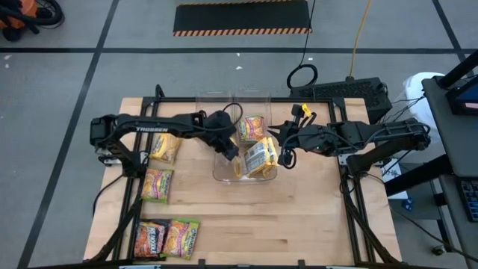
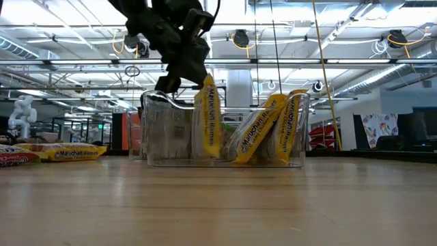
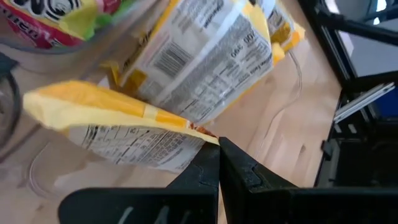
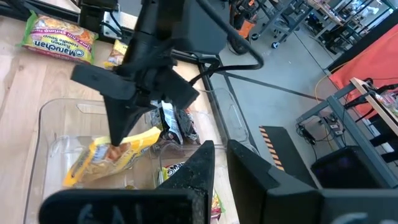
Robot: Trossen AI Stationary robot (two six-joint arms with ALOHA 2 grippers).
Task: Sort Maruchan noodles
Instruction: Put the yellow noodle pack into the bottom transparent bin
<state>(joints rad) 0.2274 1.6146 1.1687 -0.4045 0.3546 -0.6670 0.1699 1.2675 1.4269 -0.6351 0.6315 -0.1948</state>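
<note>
Wooden surface point(image 2: 218, 205) bare in the low view's near part, clear bin point(image 1: 245, 173) mid-surface with yellow noodle packets upright, left tool point(image 1: 233, 154) clamped on one yellow packet point(image 3: 112, 121) over the bin, right tool point(image 1: 282, 157) just right of it, fingers together, loose packets point(image 1: 160, 184) on the left seen in the low view too, workshop racks beyond.

Pale, smooth wooden table point(image 1: 314, 217) with visible grain. On it, a clear glossy plastic bin point(image 2: 157, 130) holding crinkly, shiny plastic packets point(image 2: 208, 116) (yellow fronts, silvery backs).
</note>
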